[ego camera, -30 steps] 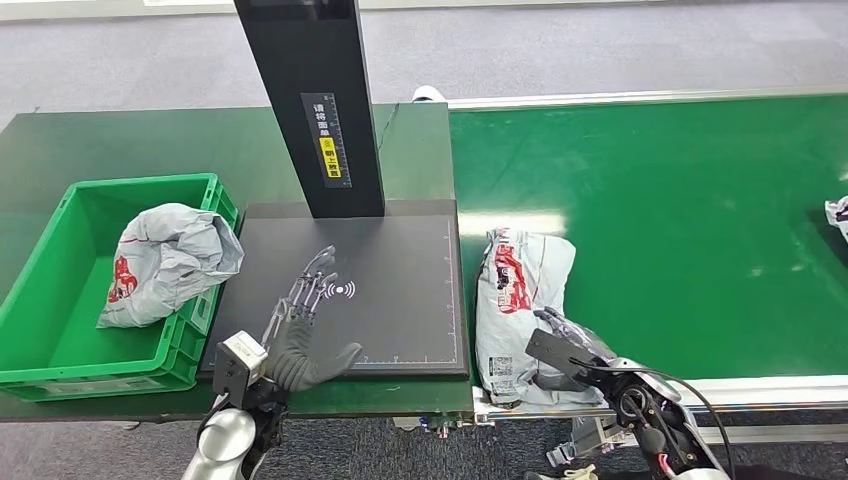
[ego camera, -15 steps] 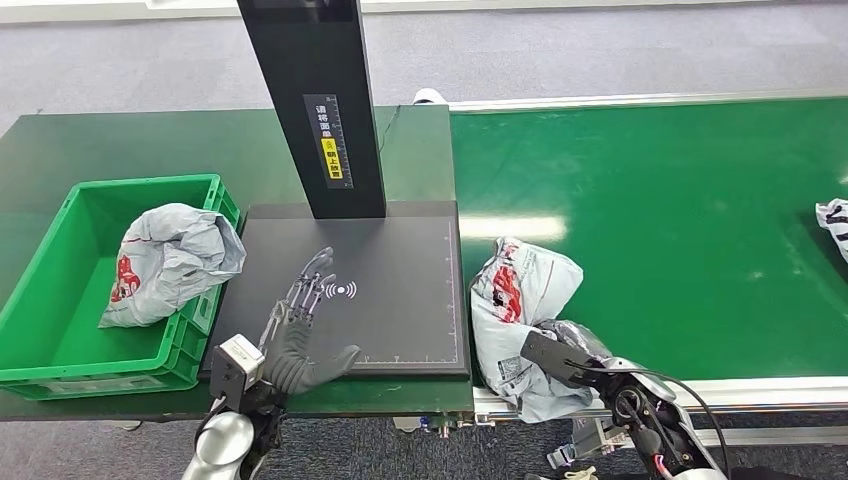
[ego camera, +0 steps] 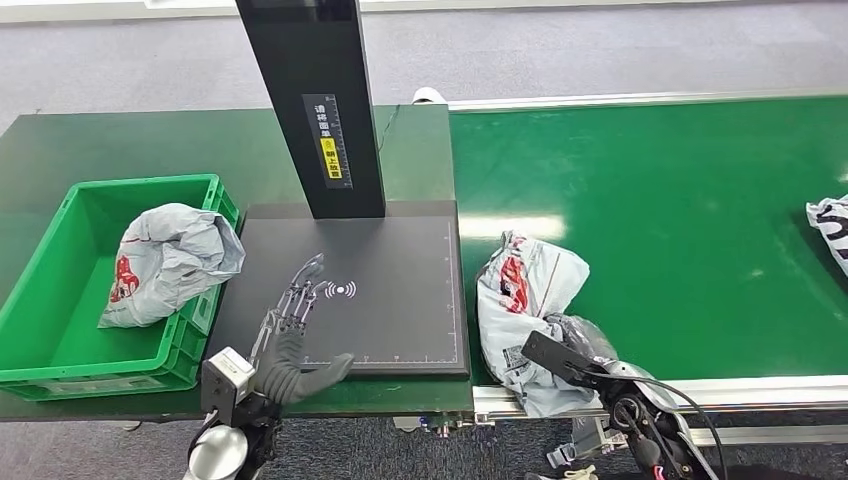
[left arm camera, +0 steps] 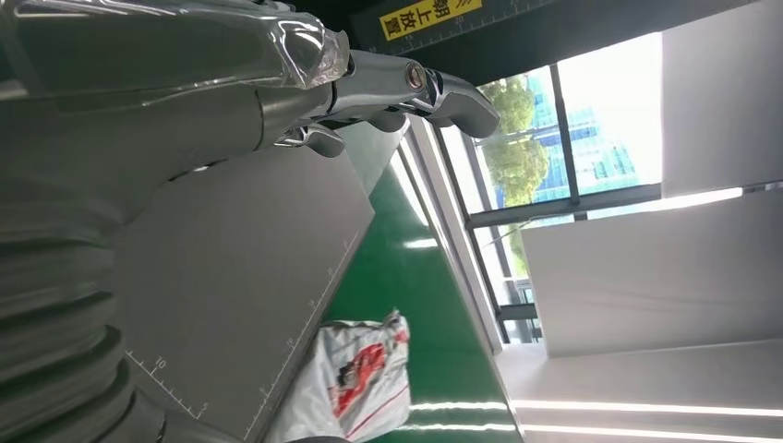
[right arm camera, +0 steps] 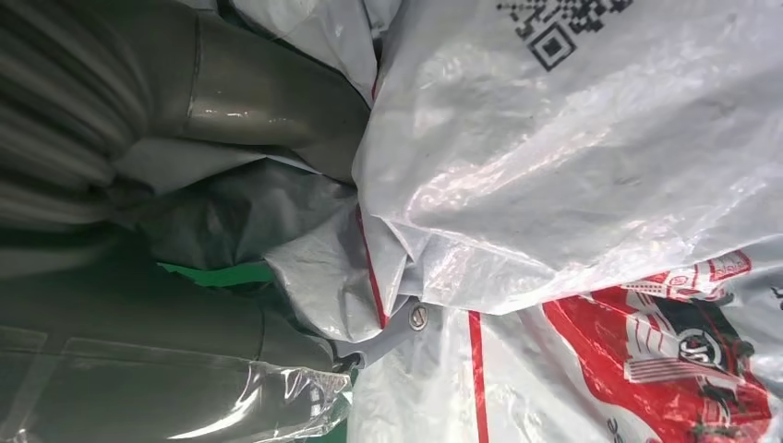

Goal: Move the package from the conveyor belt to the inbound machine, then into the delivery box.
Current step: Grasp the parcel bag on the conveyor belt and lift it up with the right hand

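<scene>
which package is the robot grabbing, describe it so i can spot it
On the green conveyor belt, look at the near edge beside the black scanner plate. The crumpled white package with red print lies there, gripped by the right hand, unlike the bagged one in the green crate.

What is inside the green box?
A crumpled grey package with red print lies inside the green box, leaning on its right wall. Whatever is under the package is covered.

Green conveyor belt (ego camera: pixel 680 220) carries a crumpled package (ego camera: pixel 525 300); another bag, perhaps, lies midway across it, at the picture's right edge.
</scene>
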